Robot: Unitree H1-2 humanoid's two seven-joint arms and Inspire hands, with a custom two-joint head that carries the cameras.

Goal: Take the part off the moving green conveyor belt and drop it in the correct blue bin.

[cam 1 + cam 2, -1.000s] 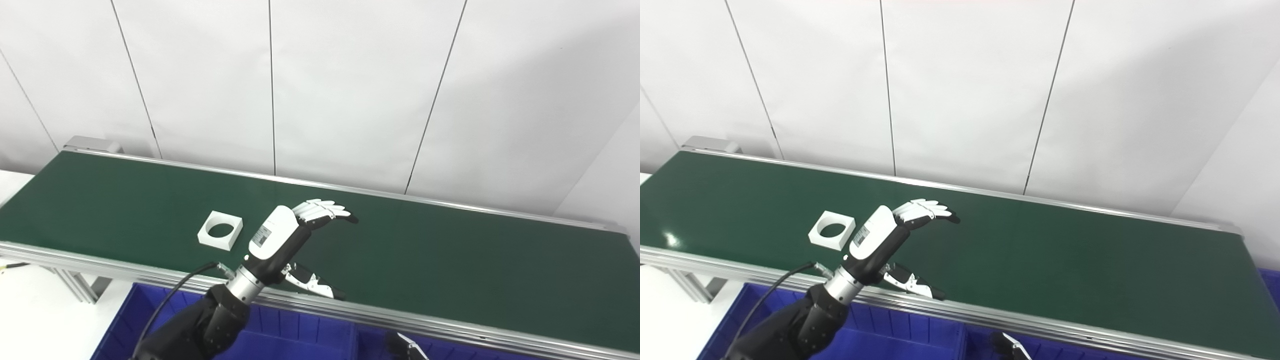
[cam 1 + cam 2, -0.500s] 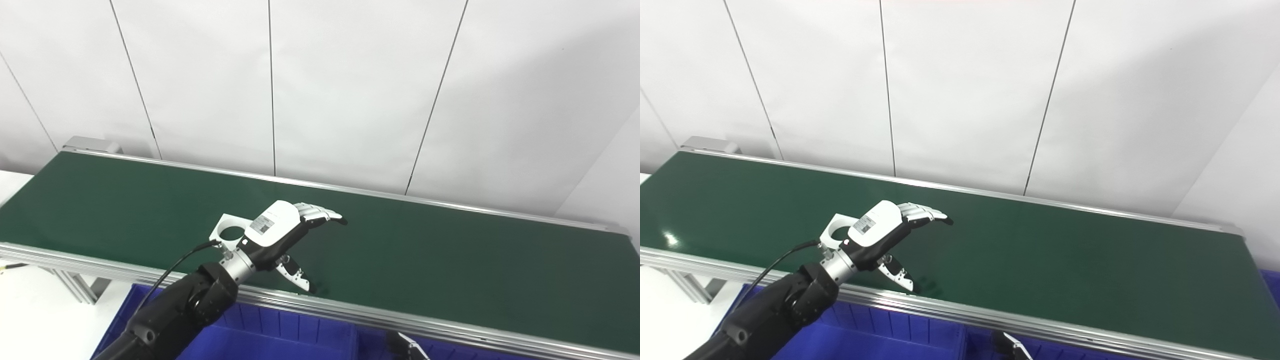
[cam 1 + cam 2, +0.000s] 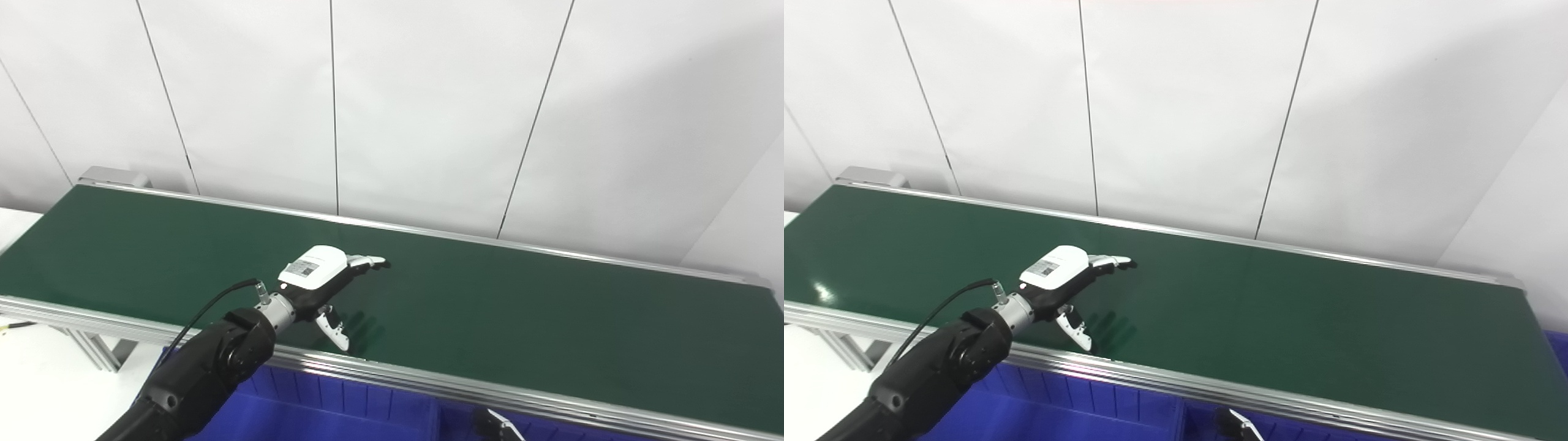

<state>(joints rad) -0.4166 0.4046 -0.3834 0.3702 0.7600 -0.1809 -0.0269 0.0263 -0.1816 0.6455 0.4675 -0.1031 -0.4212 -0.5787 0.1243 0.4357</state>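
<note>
The left robot hand (image 3: 318,278) hovers low over the green conveyor belt (image 3: 520,318), fingers spread wide, thumb down, hiding the part beneath; judged mid-grasp, it must next close, lift, then carry toward the near blue bin (image 3: 343,410); the right robot hand (image 3: 499,425) barely shows, state unclear

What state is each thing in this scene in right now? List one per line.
Left hand: low over the belt, fingers spread, thumb pointing down.
Right hand: only a tip shows at the bottom edge; state unclear.
Belt: no part visible on it.
Blue bin: open-topped, below the belt's near rail.
</note>
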